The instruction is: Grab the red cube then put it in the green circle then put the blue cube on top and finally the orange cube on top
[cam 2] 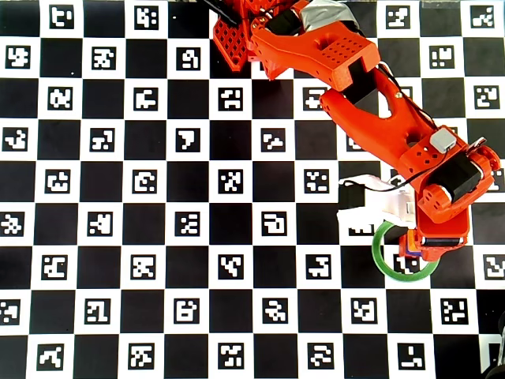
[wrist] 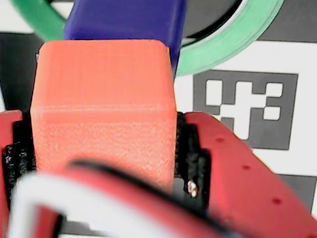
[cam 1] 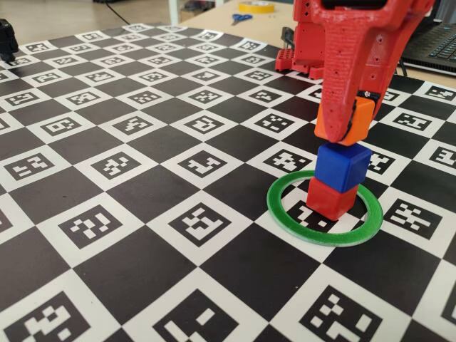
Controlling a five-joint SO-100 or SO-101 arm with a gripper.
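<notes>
In the fixed view the red cube (cam 1: 330,197) sits inside the green circle (cam 1: 324,208), with the blue cube (cam 1: 343,166) stacked on it, slightly skewed. My gripper (cam 1: 347,121) is shut on the orange cube (cam 1: 348,122), holding it just above the blue cube, tilted. The wrist view shows the orange cube (wrist: 104,111) clamped between the red jaws of the gripper (wrist: 104,144), with the blue cube (wrist: 126,20) and part of the green circle (wrist: 233,42) beyond it. From overhead, the arm covers the stack; only the green circle (cam 2: 384,264) and a bit of blue cube (cam 2: 408,246) show.
The table is a black-and-white checkerboard of marker tiles (cam 1: 203,224). The arm's red base (cam 2: 237,39) stands at the back. Scissors (cam 1: 241,18), a tape roll (cam 1: 256,6) and a laptop (cam 1: 438,39) lie beyond the board.
</notes>
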